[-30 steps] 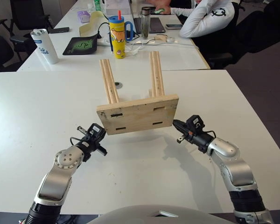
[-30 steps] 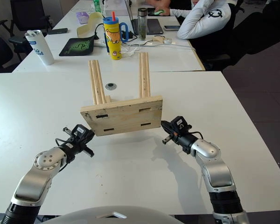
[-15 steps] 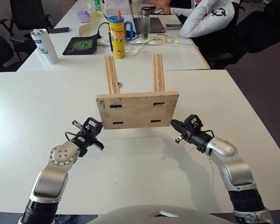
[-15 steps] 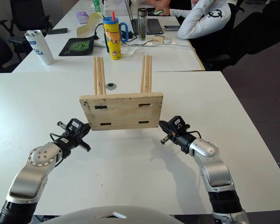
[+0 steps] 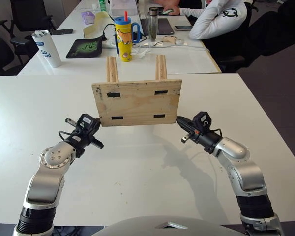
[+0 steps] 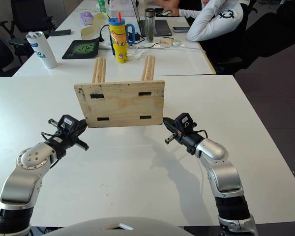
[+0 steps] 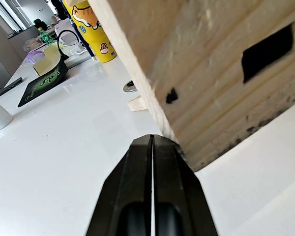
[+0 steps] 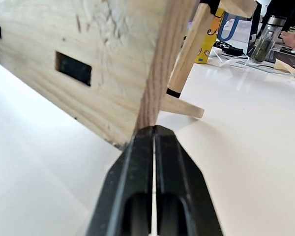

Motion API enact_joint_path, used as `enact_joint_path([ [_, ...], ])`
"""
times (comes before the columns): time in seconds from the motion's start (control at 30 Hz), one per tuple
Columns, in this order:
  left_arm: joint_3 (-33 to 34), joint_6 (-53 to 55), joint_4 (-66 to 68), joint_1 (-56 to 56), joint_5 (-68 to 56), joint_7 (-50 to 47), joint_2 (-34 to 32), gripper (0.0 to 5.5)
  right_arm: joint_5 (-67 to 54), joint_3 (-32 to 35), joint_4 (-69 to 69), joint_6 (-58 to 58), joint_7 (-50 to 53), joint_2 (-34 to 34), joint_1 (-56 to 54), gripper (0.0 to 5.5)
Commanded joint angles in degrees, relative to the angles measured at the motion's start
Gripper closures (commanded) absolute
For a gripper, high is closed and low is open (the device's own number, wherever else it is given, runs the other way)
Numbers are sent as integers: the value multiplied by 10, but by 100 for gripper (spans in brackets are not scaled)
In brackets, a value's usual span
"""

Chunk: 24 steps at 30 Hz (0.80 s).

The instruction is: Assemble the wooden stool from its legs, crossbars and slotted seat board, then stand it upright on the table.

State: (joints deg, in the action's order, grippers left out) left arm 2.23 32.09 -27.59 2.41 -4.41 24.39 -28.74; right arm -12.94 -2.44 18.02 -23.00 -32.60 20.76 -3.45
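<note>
Stool (image 5: 136,102) sits in the middle of the frame on the white table (image 5: 137,177), tipped over on its side. Its slotted seat board (image 6: 119,103) stands almost straight up, with the flat face turned toward the camera. Four dark slots (image 5: 113,95) show in that face, two up high and two down low. Two legs (image 5: 111,69) stick out behind the top edge, pointing toward the far side of the table.

The left gripper (image 5: 94,129) is at the lower left corner of the board. In the left wrist view, its two fingers (image 7: 132,167) are pressed together, and the tip touches the board's side edge.

The right gripper (image 5: 181,122) is at the lower right corner of the board. In the right wrist view, its fingers (image 8: 137,157) are also pressed together, with the tip right against the thin edge of the board. So the board is between the two tips, one on each side.

Behind the stool, near the top of the frame, stand a yellow cup (image 5: 123,38) and a white tumbler (image 5: 47,48).
</note>
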Motion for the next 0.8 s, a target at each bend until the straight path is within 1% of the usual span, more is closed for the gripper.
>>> enact_joint_path([
  [0.03,-24,-15,-32,-30,-34,38,3,549,-41,-21,40,3,-17,-24,-36,550],
  [0.8,7,-8,-44,-84,-58,42,-15,549,-86,20,37,-7,-12,-21,-103,550],
])
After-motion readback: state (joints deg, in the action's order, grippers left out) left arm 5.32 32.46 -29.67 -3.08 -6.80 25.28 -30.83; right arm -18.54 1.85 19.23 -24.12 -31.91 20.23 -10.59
